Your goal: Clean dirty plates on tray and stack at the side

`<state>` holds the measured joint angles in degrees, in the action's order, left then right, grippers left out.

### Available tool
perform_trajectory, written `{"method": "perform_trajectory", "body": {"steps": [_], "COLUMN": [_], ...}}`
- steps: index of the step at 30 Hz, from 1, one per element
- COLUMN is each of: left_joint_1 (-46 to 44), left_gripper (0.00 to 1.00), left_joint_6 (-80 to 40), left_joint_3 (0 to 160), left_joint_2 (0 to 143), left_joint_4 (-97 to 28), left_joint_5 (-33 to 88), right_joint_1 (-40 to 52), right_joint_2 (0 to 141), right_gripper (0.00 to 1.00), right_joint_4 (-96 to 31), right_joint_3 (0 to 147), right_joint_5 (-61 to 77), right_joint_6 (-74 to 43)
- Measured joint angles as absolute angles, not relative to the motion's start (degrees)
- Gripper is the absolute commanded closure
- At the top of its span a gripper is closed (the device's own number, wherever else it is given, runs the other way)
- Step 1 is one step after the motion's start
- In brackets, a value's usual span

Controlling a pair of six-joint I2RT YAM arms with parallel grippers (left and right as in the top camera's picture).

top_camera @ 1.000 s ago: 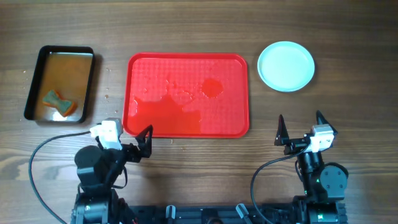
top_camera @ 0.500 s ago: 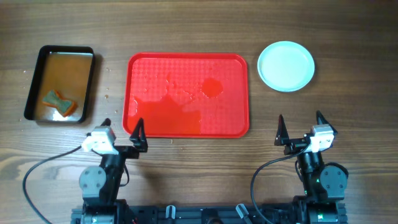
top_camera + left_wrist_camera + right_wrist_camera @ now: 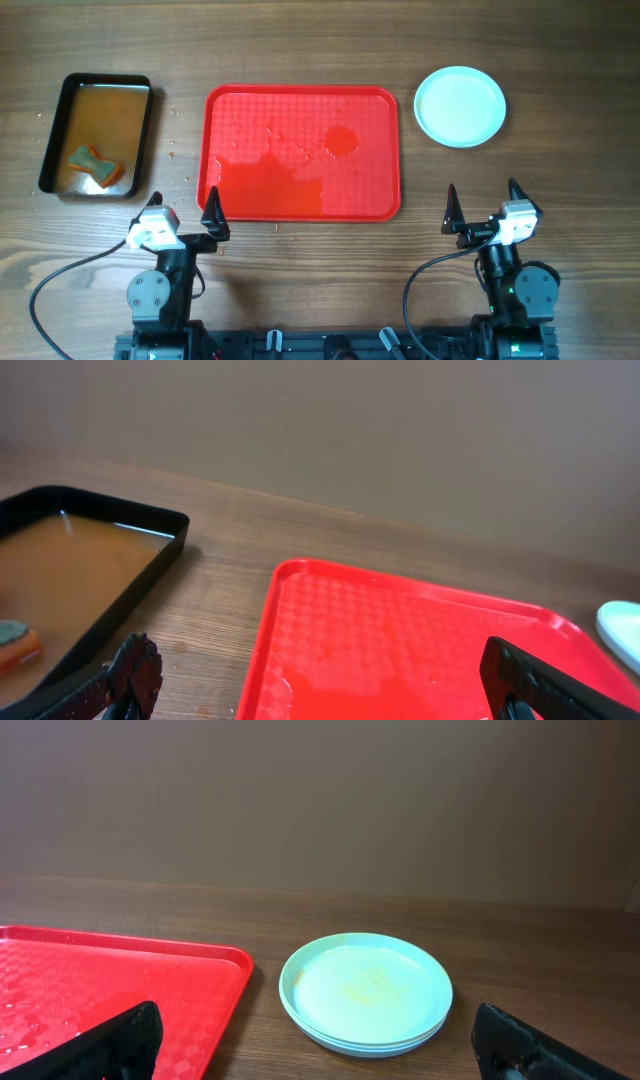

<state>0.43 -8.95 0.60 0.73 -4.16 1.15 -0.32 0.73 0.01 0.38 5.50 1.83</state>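
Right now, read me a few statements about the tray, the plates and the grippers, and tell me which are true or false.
1. The red tray holds no plates. True.
2. The plates are stacked on the table left of the tray. False: they are stacked to its right.
3. A sponge lies in the black pan of brownish water. True.
4. The right gripper grips a plate. False: it is open and empty.
5. The left gripper is open. True.
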Motion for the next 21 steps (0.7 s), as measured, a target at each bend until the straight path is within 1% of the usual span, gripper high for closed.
{"method": "perform_trajectory", "body": {"steps": [5, 15, 21], "left_joint_1": [0.43, 0.43, 0.43], "left_gripper": [0.00, 0.00, 0.00], "left_joint_6": [-7.53, -0.67, -0.03], "left_joint_3": [0.60, 0.60, 0.60], "left_joint_2": [0.73, 0.73, 0.73], "left_joint_4": [-4.16, -4.16, -4.14], "left_joint_5": [1.15, 1.13, 1.13], "right_joint_1": [-0.32, -0.32, -0.32], "right_joint_2": [0.73, 0.73, 0.73], "right_gripper": [0.00, 0.00, 0.00], "right_joint_4": [0.01, 0.01, 0.01], "right_joint_3": [0.38, 0.38, 0.38], "right_joint_5": [5.50, 5.50, 5.50], "right_joint_6": [1.85, 1.83, 1.85]}}
